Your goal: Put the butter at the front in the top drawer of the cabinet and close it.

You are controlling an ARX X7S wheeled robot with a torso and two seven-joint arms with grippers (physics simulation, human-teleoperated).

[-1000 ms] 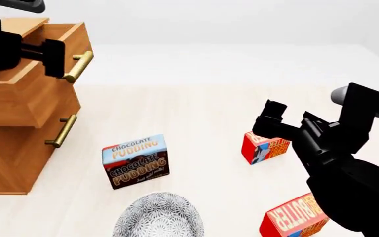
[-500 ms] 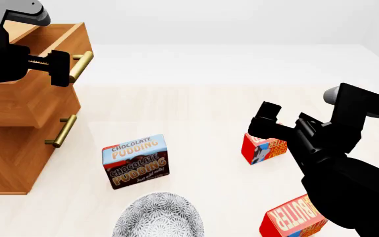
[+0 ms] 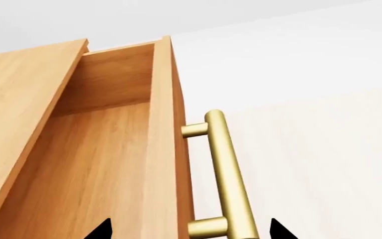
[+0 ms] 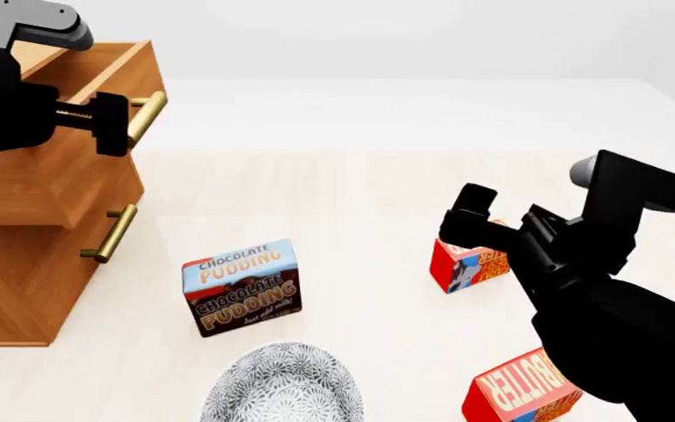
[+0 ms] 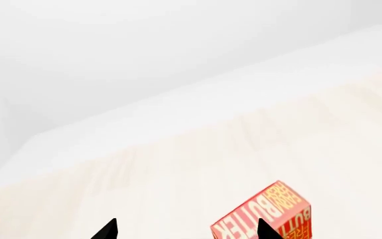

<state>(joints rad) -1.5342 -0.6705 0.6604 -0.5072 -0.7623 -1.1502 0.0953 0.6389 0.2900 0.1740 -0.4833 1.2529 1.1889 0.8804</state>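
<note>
The cabinet [image 4: 32,264] stands at the left with the top drawer [image 4: 136,66] pulled open; its inside [image 3: 91,164] shows bare wood. My left gripper [image 4: 109,121] is open, its fingertips straddling the drawer front and the brass handle [image 3: 228,174] without closing on it; in the left wrist view the gripper [image 3: 189,233] is at the edge. Two butter cartons lie at the right: a nearer one [image 4: 523,391] and a farther one [image 4: 469,262]. My right gripper [image 4: 464,215] is open and empty just above the farther carton [image 5: 264,214]; in the right wrist view the gripper [image 5: 185,231] is at the edge.
A Chocolate Pudding box [image 4: 240,286] stands in the middle of the pale table [image 4: 350,193]. A grey patterned bowl [image 4: 281,387] sits at the front edge. The lower drawer's handle [image 4: 109,233] shows on the shut lower drawer.
My left gripper has shifted a little down and right along the top drawer's handle. My right gripper has edged slightly left and down toward the farther butter carton. Nothing was grasped.
</note>
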